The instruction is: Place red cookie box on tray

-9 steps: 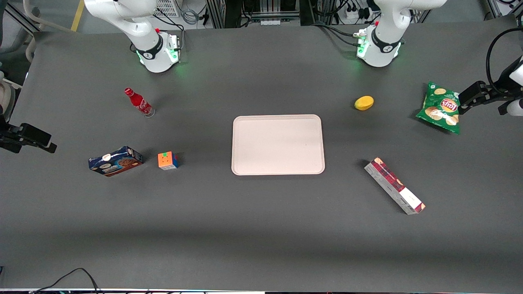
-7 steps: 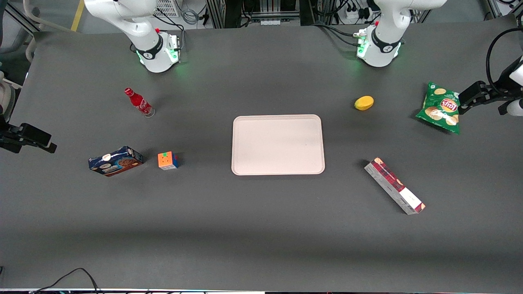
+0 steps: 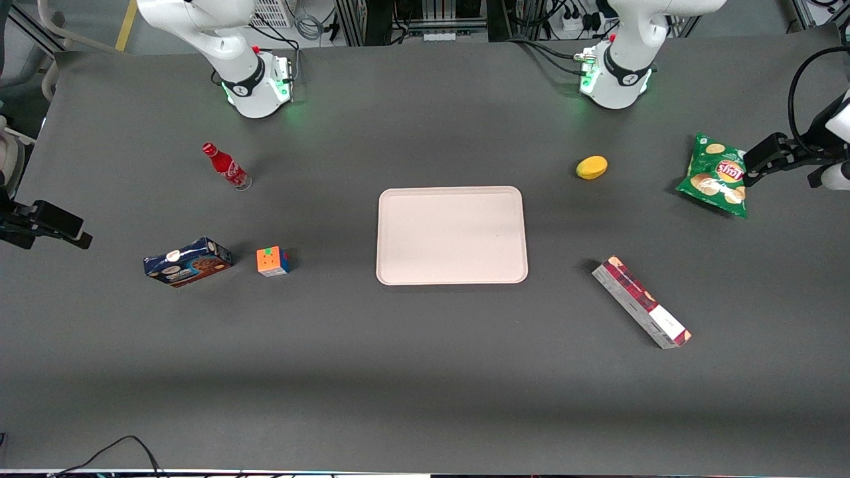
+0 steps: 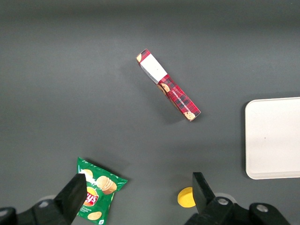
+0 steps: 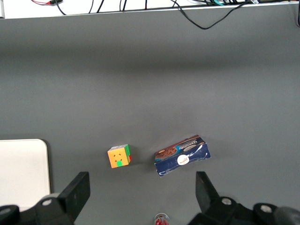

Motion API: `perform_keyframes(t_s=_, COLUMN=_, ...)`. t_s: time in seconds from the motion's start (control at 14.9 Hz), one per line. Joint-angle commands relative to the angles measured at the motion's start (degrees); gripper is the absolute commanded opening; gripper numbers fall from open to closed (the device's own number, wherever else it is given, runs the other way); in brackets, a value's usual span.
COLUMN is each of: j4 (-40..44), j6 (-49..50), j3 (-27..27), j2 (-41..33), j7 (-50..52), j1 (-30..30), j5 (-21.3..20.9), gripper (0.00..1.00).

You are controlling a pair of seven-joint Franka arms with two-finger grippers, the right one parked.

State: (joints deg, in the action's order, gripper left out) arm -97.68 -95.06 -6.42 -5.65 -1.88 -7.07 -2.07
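Gripper: the gripper (image 4: 138,197) hangs high above the table near the chips bag (image 3: 716,175), fingers (image 4: 75,194) spread wide, holding nothing.
Box: the red box (image 3: 641,302) lies flat on the table, askew, well apart from the gripper and nearer the front camera than the bag.
Tray: the tray (image 3: 451,235) sits mid-table with nothing on it; the box lies beside it, toward the working arm's end, not touching.
Lemon: the lemon (image 3: 591,167) sits between tray and bag, farther from the camera than the box.
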Motion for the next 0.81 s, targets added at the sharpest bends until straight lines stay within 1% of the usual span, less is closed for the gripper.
perform_keyframes(t_s=0.0, j4=1.09, j6=0.23, j3=0.09, j2=2.48, j7=0.47, j1=0.04, j5=1.18, gripper=1.0)
perform_keyframes(t_s=0.13, j4=0.92, j6=-1.61, j3=0.0, j2=3.53, j7=1.69, j1=0.12, j5=4.25, gripper=1.0)
perform_keyframes(t_s=0.27, j4=0.92, j6=-3.89, j3=0.09, j2=5.37, j7=10.44, j1=-0.4, j5=6.19, gripper=1.0)
perform_keyframes(t_s=0.4, j4=1.0, j6=-7.31, j3=0.53, j2=7.74, j7=19.33, j1=-1.62, j5=6.29, gripper=1.0)
perform_keyframes(t_s=0.6, j4=1.0, j6=-13.2, j3=0.53, j2=12.75, j7=28.04, j1=-2.42, j5=6.29, gripper=1.0)
perform_keyframes(t_s=0.74, j4=1.0, j6=-16.11, j3=0.44, j2=16.35, j7=31.83, j1=-3.21, j5=6.46, gripper=1.0)
